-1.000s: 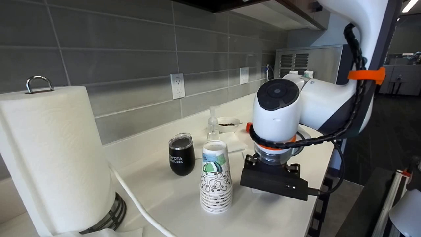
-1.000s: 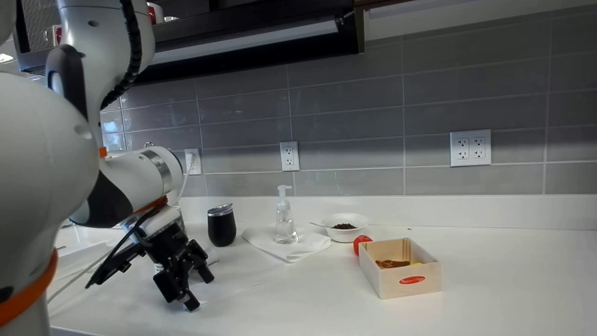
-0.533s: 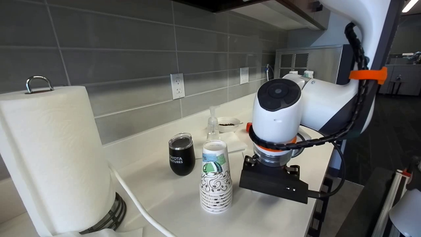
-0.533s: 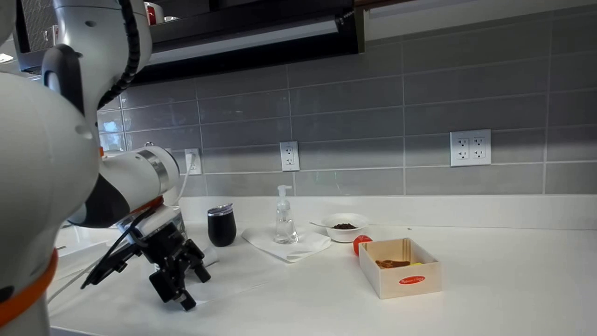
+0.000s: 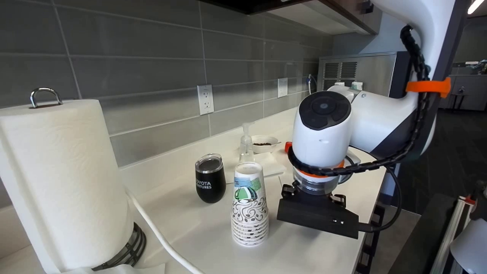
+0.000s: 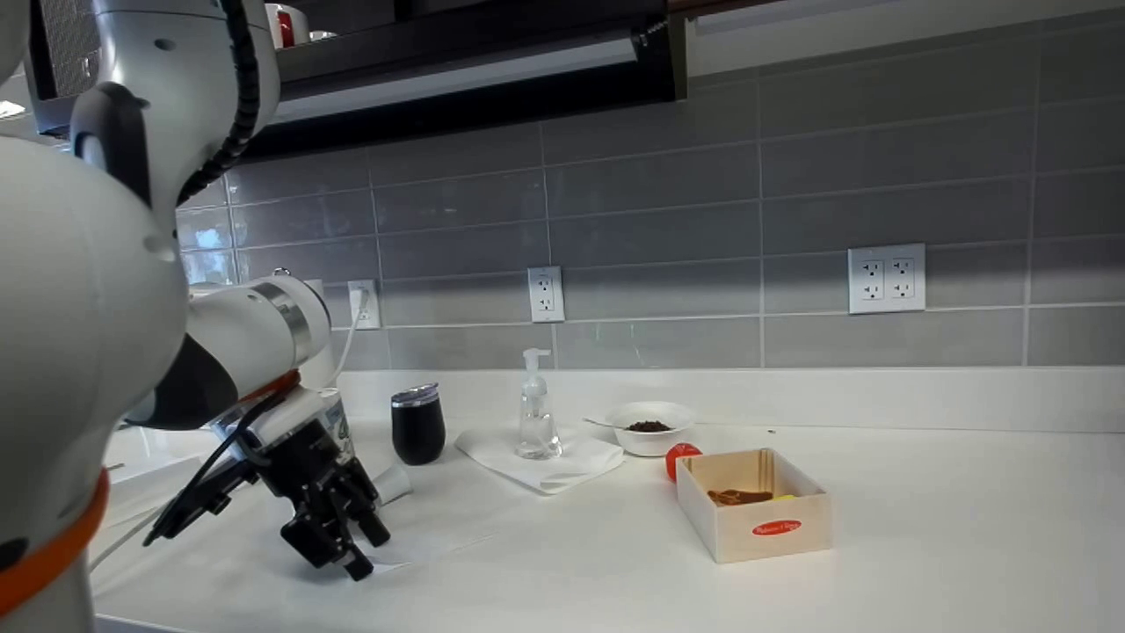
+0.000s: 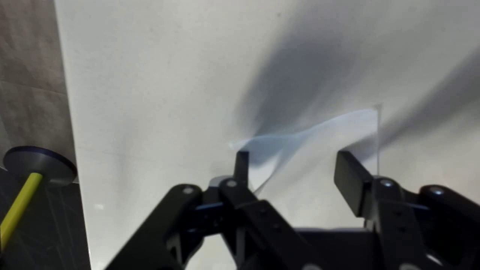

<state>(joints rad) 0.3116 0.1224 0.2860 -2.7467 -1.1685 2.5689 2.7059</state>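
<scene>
Now, the white counter [image 6: 914, 527] stretches through both exterior views, and over it leans the robot arm [image 5: 388, 118]. Down points the gripper [image 7: 292, 165], its 2 fingers [image 7: 350, 180] spread apart, over a thin white sheet [image 7: 315, 187] lying on the counter; touching or not, can't tell! Near the gripper stands a paper-cup stack [image 5: 249, 203], with a black tumbler [image 5: 210, 180] beside that.

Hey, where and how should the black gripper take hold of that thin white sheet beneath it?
Probably by the wavy edge of the thin white paper-like sheet, coming from above: in the wrist view a crease from that edge shows between the open jaws of the black two-fingered gripper and may stand up enough to pinch.
</scene>
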